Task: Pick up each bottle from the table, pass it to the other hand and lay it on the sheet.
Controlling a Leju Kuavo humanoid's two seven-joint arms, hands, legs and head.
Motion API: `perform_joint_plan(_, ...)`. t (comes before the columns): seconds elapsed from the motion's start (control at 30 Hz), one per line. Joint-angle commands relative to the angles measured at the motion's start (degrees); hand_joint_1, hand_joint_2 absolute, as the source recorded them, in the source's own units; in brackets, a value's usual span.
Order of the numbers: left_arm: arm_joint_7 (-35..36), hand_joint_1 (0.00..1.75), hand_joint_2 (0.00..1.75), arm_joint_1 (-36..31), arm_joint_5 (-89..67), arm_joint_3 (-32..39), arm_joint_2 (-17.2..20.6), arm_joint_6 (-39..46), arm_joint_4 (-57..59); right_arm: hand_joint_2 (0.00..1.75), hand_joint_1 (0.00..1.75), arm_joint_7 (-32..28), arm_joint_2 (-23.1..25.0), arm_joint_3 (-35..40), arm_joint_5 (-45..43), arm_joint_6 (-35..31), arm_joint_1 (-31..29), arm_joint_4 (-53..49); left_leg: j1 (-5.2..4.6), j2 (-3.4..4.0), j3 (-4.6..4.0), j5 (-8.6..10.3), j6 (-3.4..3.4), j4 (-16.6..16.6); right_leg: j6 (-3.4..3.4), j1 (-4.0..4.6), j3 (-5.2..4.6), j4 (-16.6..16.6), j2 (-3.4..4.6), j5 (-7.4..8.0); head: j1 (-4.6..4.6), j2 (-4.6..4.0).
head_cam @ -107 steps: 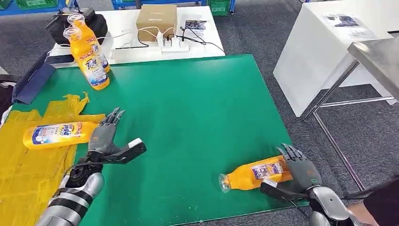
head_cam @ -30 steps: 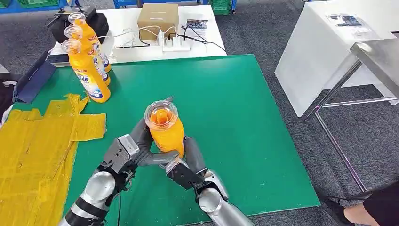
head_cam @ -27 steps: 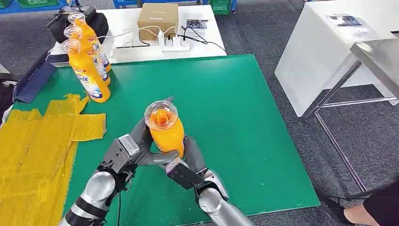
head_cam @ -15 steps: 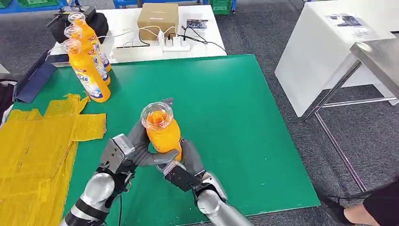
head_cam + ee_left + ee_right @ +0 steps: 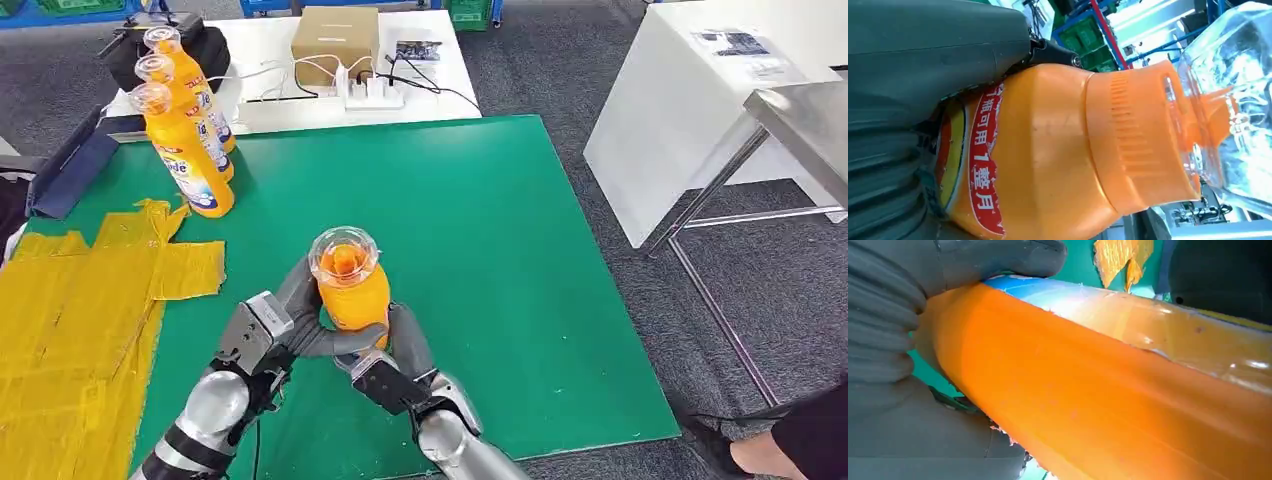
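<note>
Over mat centre, head view: bottle (image 5: 350, 290) upright, gripped by left hand (image 5: 285, 322) and right hand (image 5: 395, 365), sheet (image 5: 80, 330) well apart | left wrist: fingers clamped on label | right wrist: fingers clamped on body | risk: early release, slick plastic, drop onto mat (image 5: 480, 250)

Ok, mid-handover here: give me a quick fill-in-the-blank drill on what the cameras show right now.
1. The orange bottle in the middle is gripped by ____ hands, the left hand and the right hand.
2. Its clear cap points ____.
3. ____ more bottles stand at the far left of the green mat.
4. The yellow sheet has ____ bottles on it.

Missing words: both; up; three; no
</note>
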Motion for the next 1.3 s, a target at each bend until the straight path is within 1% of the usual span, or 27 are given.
perform_joint_plan(0.03, -0.2, 1.75, 1.75, -1.6, -1.1, -2.2, -1.2, 1.0, 1.7, 1.75, 1.71, 0.9, -1.7, -1.1, 0.1, -0.7, 0.9, -1.3, 0.02, -0.1, 0.2, -0.07, 0.03, 0.0, -0.1, 0.04, 0.27, 0.0, -0.11, -0.1, 0.0, 0.0)
perform_joint_plan(0.07, -0.2, 1.75, 1.75, -1.6, -2.6, -1.9, -0.7, 2.4, 1.6, 1.75, 0.72, 0.4, -1.7, -2.0, -0.1, -2.0, 1.6, -2.6, 0.04, -0.14, 0.35, -0.14, 0.04, 0.0, -0.15, 0.06, 0.43, 0.0, -0.15, -0.18, 0.0, 0.0)
perform_joint_plan(0.1, -0.1, 1.75, 1.75, -1.7, -4.1, -1.8, -0.2, 3.4, 1.4, 1.75, 0.0, 0.2, -1.9, -2.6, -0.1, -2.4, 2.2, -4.0, 0.02, -0.15, 0.28, -0.11, 0.03, 0.0, -0.13, 0.04, 0.35, 0.0, -0.16, -0.15, 0.0, 0.0)
perform_joint_plan(0.13, 0.1, 1.75, 1.75, -2.0, -6.6, -1.8, 0.6, 5.0, 1.4, 1.75, 0.0, 0.2, -2.3, -3.2, -0.4, -2.7, 2.6, -5.3, 0.01, -0.13, 0.15, -0.04, 0.02, 0.0, -0.09, 0.03, 0.21, 0.0, -0.14, -0.09, 0.0, 0.0)
perform_joint_plan(0.17, 2.0, 1.75, 1.75, -3.0, -17.9, -1.0, 2.5, 12.3, 1.9, 1.75, 0.0, 0.2, -3.7, -6.2, -3.1, -1.7, 5.8, -13.6, 0.0, -0.14, 0.13, -0.04, 0.02, 0.0, -0.1, 0.02, 0.18, 0.0, -0.15, -0.09, 0.0, 0.0)
perform_joint_plan(0.23, 6.4, 1.75, 1.75, -5.5, -28.9, 0.2, 5.4, 16.2, 4.3, 1.75, 0.0, 0.4, -5.0, -9.8, -4.1, -1.5, 8.6, -22.1, 0.02, -0.21, 0.25, -0.12, 0.02, 0.0, -0.16, 0.04, 0.34, 0.1, -0.22, -0.2, 0.0, 0.0)
perform_joint_plan(0.27, 9.3, 1.75, 1.75, -7.1, -38.0, 1.0, 7.1, 20.2, 6.4, 1.75, 0.0, 0.5, -5.2, -11.9, -4.7, -1.2, 10.0, -26.3, -0.02, -0.16, 0.09, -0.04, 0.01, 0.0, -0.11, 0.0, 0.14, 0.1, -0.16, -0.11, -0.02, 0.0)
perform_joint_plan(0.3, 10.7, 1.75, 1.75, -8.3, -43.1, 2.6, 7.8, 22.4, 8.4, 1.75, 0.0, 1.0, -5.6, -13.4, -5.4, -0.1, 11.2, -29.7, -0.01, -0.19, 0.17, -0.08, 0.01, 0.1, -0.15, 0.01, 0.25, 0.1, -0.18, -0.16, 0.0, 0.0)
perform_joint_plan(0.33, 14.1, 1.75, 1.75, -9.8, -52.9, 3.7, 9.1, 25.7, 11.1, 1.75, 0.0, 1.3, -5.7, -14.8, -6.2, 1.1, 12.0, -32.7, 0.0, -0.21, 0.21, -0.11, 0.01, 0.1, -0.17, 0.03, 0.3, 0.1, -0.2, -0.19, -0.02, 0.0)
perform_joint_plan(0.4, 20.5, 1.75, 1.75, -13.2, -71.6, 5.0, 12.1, 27.1, 19.1, 1.75, 0.0, 1.9, -5.8, -17.2, -8.7, 4.7, 12.9, -37.0, 0.0, -0.18, 0.23, -0.09, -0.01, 0.1, -0.2, 0.03, 0.3, 0.1, -0.16, -0.18, 0.0, 0.0)
perform_joint_plan(0.43, 22.8, 1.75, 1.75, -14.8, -77.9, 5.2, 13.1, 27.1, 23.8, 1.75, 0.0, 1.9, -5.7, -17.9, -10.0, 6.0, 12.9, -38.0, 0.01, -0.1, 0.13, -0.03, -0.01, 0.0, -0.15, 0.03, 0.17, 0.1, -0.09, -0.09, 0.0, 0.0)
perform_joint_plan(0.47, 23.2, 1.75, 1.75, -15.8, -80.3, 5.9, 13.3, 27.8, 27.1, 1.75, 0.0, 1.9, -5.6, -18.2, -10.3, 6.3, 12.8, -38.4, 0.01, -0.1, 0.26, -0.08, -0.02, 0.0, -0.21, 0.04, 0.3, 0.1, -0.08, -0.15, 0.0, 0.0)
perform_joint_plan(0.57, 23.4, 1.75, 1.75, -19.2, -82.5, 6.7, 14.6, 23.3, 36.9, 1.75, 0.0, 1.7, -5.7, -18.6, -11.0, 6.6, 12.2, -38.9, 0.0, 0.0, 0.27, -0.03, -0.03, 0.0, -0.16, 0.05, 0.27, 0.0, 0.01, -0.07, 0.0, 0.0)
perform_joint_plan(0.67, 25.0, 1.75, 1.75, -22.2, -84.7, 7.2, 16.0, 23.6, 44.9, 1.75, 0.0, 1.6, -5.9, -18.7, -11.4, 6.6, 11.7, -38.9, 0.03, 0.01, 0.22, 0.01, -0.05, 0.0, -0.13, 0.06, 0.21, 0.0, 0.02, -0.05, 0.0, 0.0)
perform_joint_plan(0.7, 27.9, 1.75, 1.75, -23.2, -85.9, 3.9, 17.4, 23.4, 47.1, 1.75, 0.0, 1.6, -5.9, -18.6, -11.4, 6.5, 11.6, -38.7, 0.03, 0.01, 0.29, -0.03, -0.06, 0.0, -0.17, 0.07, 0.3, 0.1, 0.01, -0.1, 0.0, 0.0)
perform_joint_plan(0.73, 28.3, 1.75, 1.75, -24.1, -85.9, 3.1, 17.4, 22.1, 50.5, 1.75, 0.0, 1.6, -6.1, -18.4, -11.4, 6.4, 11.5, -38.5, 0.03, 0.05, 0.21, 0.01, -0.05, 0.0, -0.12, 0.05, 0.2, 0.0, 0.04, -0.05, 0.0, 0.0)
perform_joint_plan(0.8, 25.8, 1.75, 1.75, -24.7, -85.0, 4.8, 16.8, 20.4, 54.6, 1.75, 0.0, 1.6, -6.3, -17.9, -11.3, 6.3, 11.0, -38.0, 0.05, 0.02, 0.25, 0.0, -0.04, 0.0, -0.13, 0.05, 0.27, 0.0, 0.01, -0.07, 0.0, 0.0)
perform_joint_plan(0.83, 25.7, 1.75, 1.75, -24.7, -85.3, 4.8, 16.7, 20.1, 55.8, 1.75, 0.0, 1.6, -6.3, -17.8, -11.3, 6.3, 10.8, -37.8, 0.06, 0.05, 0.4, -0.09, -0.04, 0.0, -0.18, 0.07, 0.41, 0.1, 0.04, -0.14, 0.0, 0.0)
perform_joint_plan(0.9, 25.7, 1.75, 1.75, -24.6, -85.3, 4.8, 16.6, 20.3, 55.8, 1.75, 0.0, 1.6, -6.2, -17.7, -11.3, 6.3, 10.7, -37.8, 0.03, 0.05, 0.19, 0.03, -0.05, 0.0, -0.11, 0.03, 0.2, 0.0, 0.03, -0.03, 0.0, 0.0)
perform_joint_plan(0.93, 26.8, 1.75, 1.75, -25.0, -85.9, 4.4, 16.0, 18.6, 57.7, 1.75, 0.0, 1.6, -6.2, -17.5, -11.3, 6.3, 10.4, -37.5, 0.04, 0.07, 0.3, -0.04, -0.05, 0.0, -0.15, 0.05, 0.32, 0.0, 0.06, -0.09, 0.0, 0.0)
perform_joint_plan(0.97, 26.9, 1.75, 1.75, -25.0, -85.6, 4.6, 15.5, 17.8, 58.7, 1.75, 0.0, 1.6, -6.1, -17.3, -11.3, 6.2, 10.0, -37.3, 0.05, 0.01, 0.16, 0.02, -0.05, 0.0, -0.11, 0.05, 0.19, 0.0, 0.0, -0.04, 0.0, 0.0)
perform_joint_plan(1.0, 26.7, 1.75, 1.75, -24.9, -84.5, 5.7, 14.7, 16.9, 59.9, 1.75, 0.0, 1.6, -6.2, -16.9, -11.3, 6.3, 9.6, -37.0, 0.07, -0.01, 0.3, -0.07, -0.04, 0.1, -0.18, 0.07, 0.34, 0.1, -0.02, -0.14, 0.0, 0.0)
perform_joint_plan(1.1, 26.6, 1.75, 1.75, -24.2, -82.1, 8.3, 13.2, 17.2, 61.4, 1.75, 0.0, 1.7, -6.3, -16.1, -11.2, 6.2, 9.1, -36.5, 0.03, 0.05, 0.22, -0.01, -0.03, 0.0, -0.14, 0.03, 0.25, 0.0, 0.03, -0.07, 0.0, 0.0)
perform_joint_plan(1.13, 26.5, 0.61, 1.75, -23.9, -81.5, 8.9, 12.8, 17.7, 61.5, 1.75, 0.0, 1.8, -6.3, -15.9, -11.2, 6.2, 9.1, -36.4, 0.03, 0.02, 0.13, 0.03, -0.04, 0.0, -0.11, 0.03, 0.17, 0.0, 0.01, -0.03, 0.0, 0.0)
perform_joint_plan(1.17, 26.0, 0.0, 1.75, -23.6, -80.9, 9.5, 12.6, 18.3, 61.5, 1.75, 0.0, 1.9, -6.4, -15.8, -11.0, 6.1, 9.2, -36.5, 0.05, 0.01, 0.21, -0.01, -0.03, 0.0, -0.14, 0.05, 0.25, 0.0, 0.0, -0.06, 0.0, 0.0)
perform_joint_plan(1.2, 26.1, 0.0, 1.75, -23.4, -80.9, 9.5, 12.5, 18.4, 61.5, 1.75, 0.0, 1.9, -6.5, -15.8, -11.0, 6.1, 9.3, -36.4, 0.03, -0.04, 0.11, 0.04, -0.04, 0.0, -0.11, 0.04, 0.16, 0.0, -0.05, -0.03, 0.0, 0.0)
perform_joint_plan(1.3, 25.0, 0.0, 1.75, -23.0, -79.5, 10.8, 12.3, 19.1, 61.3, 1.75, 0.0, 2.1, -6.7, -15.7, -10.8, 5.9, 9.5, -36.5, 0.05, -0.09, 0.33, -0.05, -0.03, 0.0, -0.18, 0.06, 0.42, 0.0, -0.12, -0.15, -0.02, 0.0)
